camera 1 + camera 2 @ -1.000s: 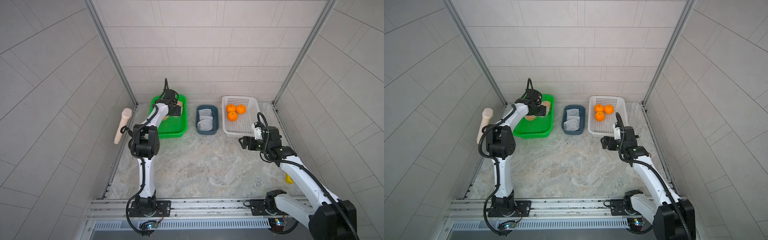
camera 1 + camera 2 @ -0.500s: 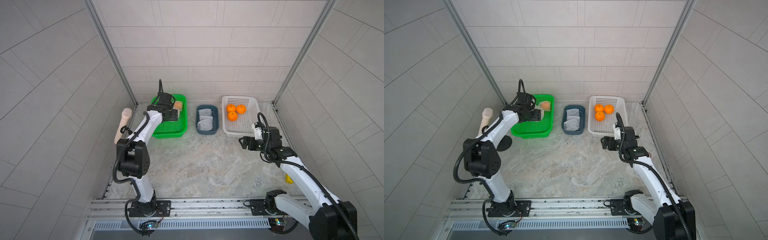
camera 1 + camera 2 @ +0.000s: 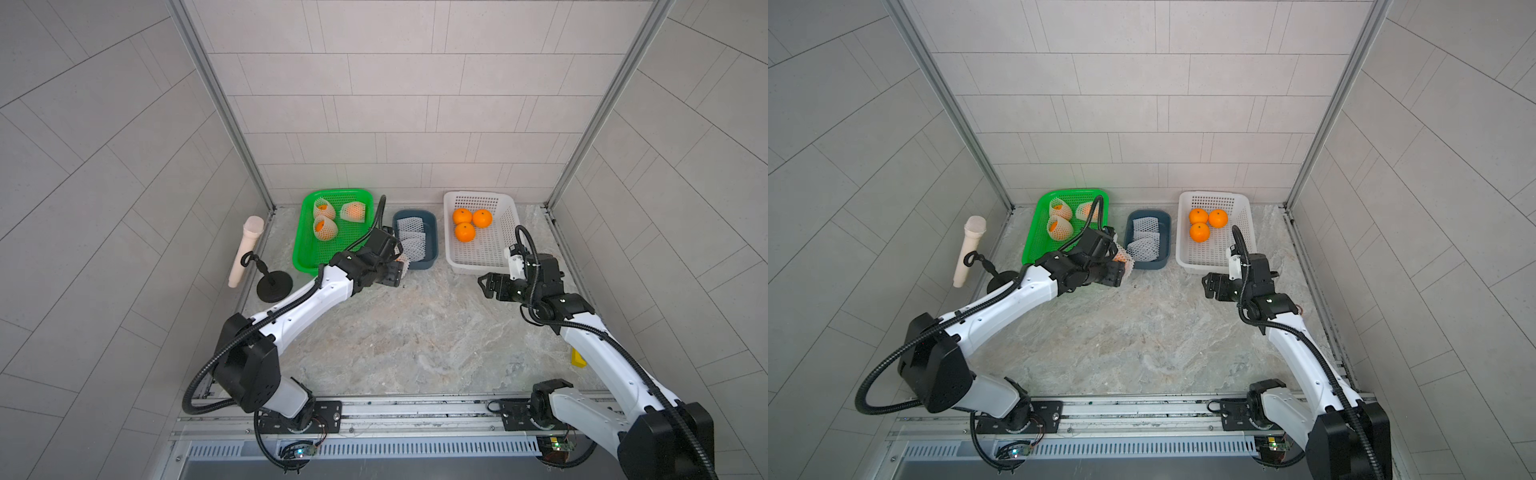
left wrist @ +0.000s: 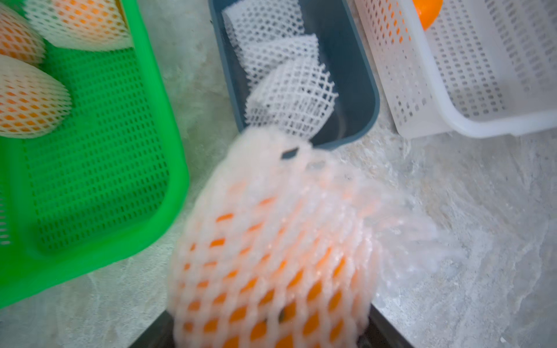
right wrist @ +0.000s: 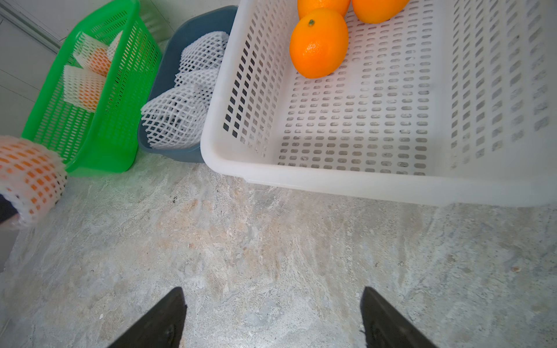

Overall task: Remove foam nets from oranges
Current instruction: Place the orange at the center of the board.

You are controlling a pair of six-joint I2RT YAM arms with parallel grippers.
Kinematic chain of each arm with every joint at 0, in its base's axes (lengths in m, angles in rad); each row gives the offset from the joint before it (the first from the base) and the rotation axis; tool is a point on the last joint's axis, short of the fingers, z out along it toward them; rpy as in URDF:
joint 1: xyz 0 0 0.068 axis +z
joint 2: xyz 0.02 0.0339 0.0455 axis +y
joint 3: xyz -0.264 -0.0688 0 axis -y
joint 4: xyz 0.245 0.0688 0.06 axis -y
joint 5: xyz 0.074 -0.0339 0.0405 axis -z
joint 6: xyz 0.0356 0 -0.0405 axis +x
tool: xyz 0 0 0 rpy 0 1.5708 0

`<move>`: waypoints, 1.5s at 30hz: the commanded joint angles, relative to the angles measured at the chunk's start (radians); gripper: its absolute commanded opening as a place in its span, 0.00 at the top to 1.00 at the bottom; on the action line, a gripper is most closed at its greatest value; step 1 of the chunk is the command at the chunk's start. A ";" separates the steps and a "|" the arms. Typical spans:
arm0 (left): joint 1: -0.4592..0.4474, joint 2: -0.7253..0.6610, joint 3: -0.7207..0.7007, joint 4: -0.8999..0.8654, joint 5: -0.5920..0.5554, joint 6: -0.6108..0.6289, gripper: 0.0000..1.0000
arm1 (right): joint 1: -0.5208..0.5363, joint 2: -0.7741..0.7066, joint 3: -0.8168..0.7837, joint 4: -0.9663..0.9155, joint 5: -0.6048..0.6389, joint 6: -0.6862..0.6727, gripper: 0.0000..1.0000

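A: What do the left jaws have?

B: The left jaws are closed wide around a small round orange in a white foam mesh net. In the left wrist view that netted orange is blurred, its loose net end flaring past the fruit, with dark jaw parts at either side of it.

A: And where is it?

B: Near the desk's back, between the near corner of the green perforated plastic tray and the near end of the slate-blue plastic tub. Whether it touches the marbled grey desk I cannot tell.

A: The others?

B: Three more wrapped oranges lie in the green tray, toward its far end. The tub holds limp empty foam nets, overlapping. Three bare bright oranges sit clustered at the far end of the white perforated plastic basket. The right wrist view shows a dark stem dot on the nearest one.

A: The right jaws?

B: The right jaws stand wide apart with nothing between them, over bare desk just in front of the white basket's near rim, pointing towards the left arm.

A: Anything else?

B: A beige microphone-shaped prop is clipped on a black round-based stand at the desk's left edge. A small yellow object lies by the right edge, just beside the right arm.
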 commanded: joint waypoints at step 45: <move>-0.110 0.223 -0.070 0.130 -0.100 -0.258 0.00 | 0.004 -0.024 -0.021 0.013 0.018 -0.006 0.08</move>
